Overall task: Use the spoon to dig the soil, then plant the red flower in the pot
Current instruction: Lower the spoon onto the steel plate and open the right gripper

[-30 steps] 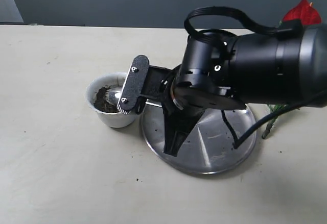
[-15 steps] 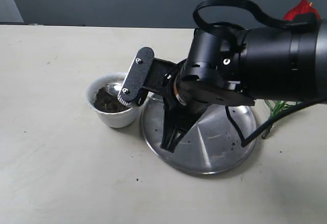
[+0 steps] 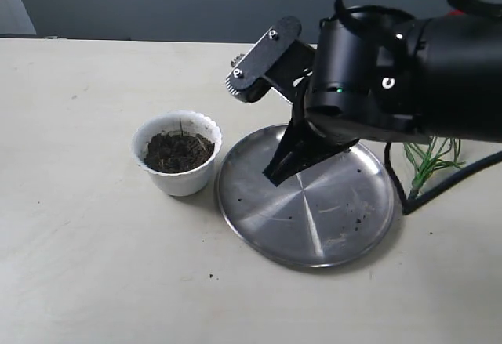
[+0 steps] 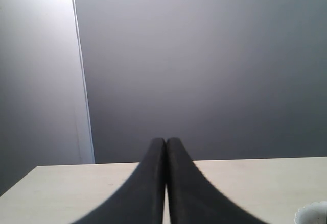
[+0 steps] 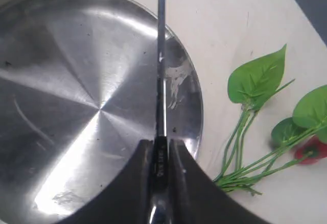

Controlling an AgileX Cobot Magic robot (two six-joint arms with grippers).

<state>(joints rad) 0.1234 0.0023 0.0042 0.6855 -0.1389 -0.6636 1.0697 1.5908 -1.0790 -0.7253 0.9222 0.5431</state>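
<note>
Right hand (image 5: 159, 155) clamps the spoon (image 5: 161, 71) handle over the steel plate (image 3: 314, 234), centre frame. Left hand (image 4: 165, 147) closed, empty. Soil (image 3: 178, 150) fills the white pot (image 3: 179, 178), centre-left. Red flower (image 5: 276, 132) lies right of plate.

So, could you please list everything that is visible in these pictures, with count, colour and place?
pot: one, white, on the table left of the plate
soil: dark brown, inside the pot
steel plate: one, silver, table centre, a few soil crumbs on it
spoon: one, silver, handle clamped in the right pincer above the plate
red flower: one sprig, green leaves and stems, red bloom, lying on the table beside the plate
table: one, beige
left pincer: black, shut, empty
right pincer: black, shut on the spoon
</note>
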